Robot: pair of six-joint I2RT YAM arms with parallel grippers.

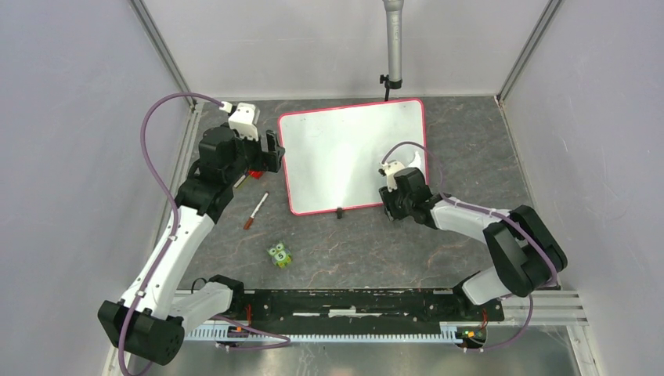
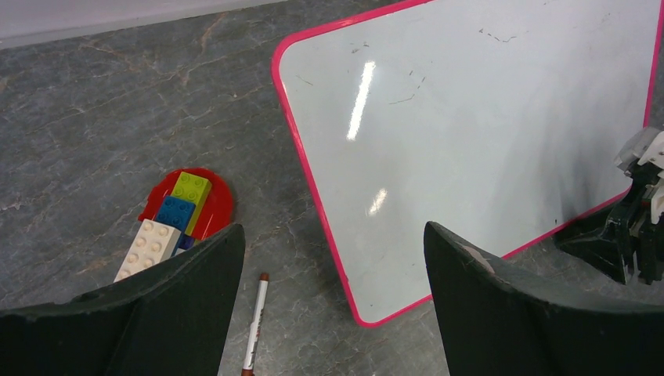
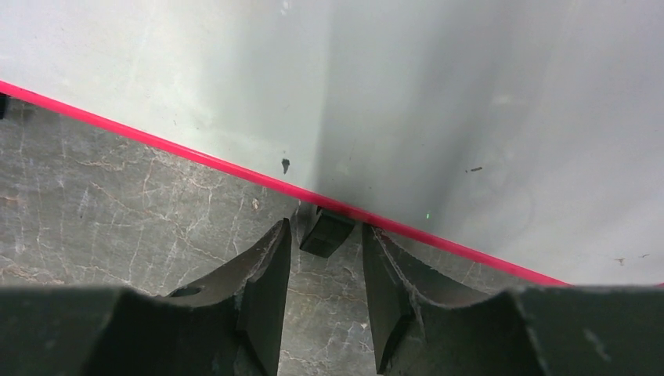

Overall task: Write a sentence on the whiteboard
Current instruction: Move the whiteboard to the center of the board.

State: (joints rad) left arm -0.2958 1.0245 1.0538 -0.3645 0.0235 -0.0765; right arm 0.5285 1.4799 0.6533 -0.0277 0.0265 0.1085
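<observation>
The left tool (image 2: 333, 235) hangs spread wide, nothing between its fingers, over the dark marbled surface (image 1: 470, 157) just beside the whiteboard (image 1: 344, 157). Below it some toy bricks (image 2: 176, 211) rest on a red disc (image 2: 218, 205), and a marker (image 2: 256, 321) lies loose close by (a small owl figure (image 1: 279, 254) sits nearer the arms). The whiteboard lies flat mid-surface — pink-framed, its face white with faint specks. At its near right edge the right tool (image 3: 325, 243) straddles a small black foot (image 3: 326, 231) — jaws narrowed, seemingly not quite touching it.
</observation>
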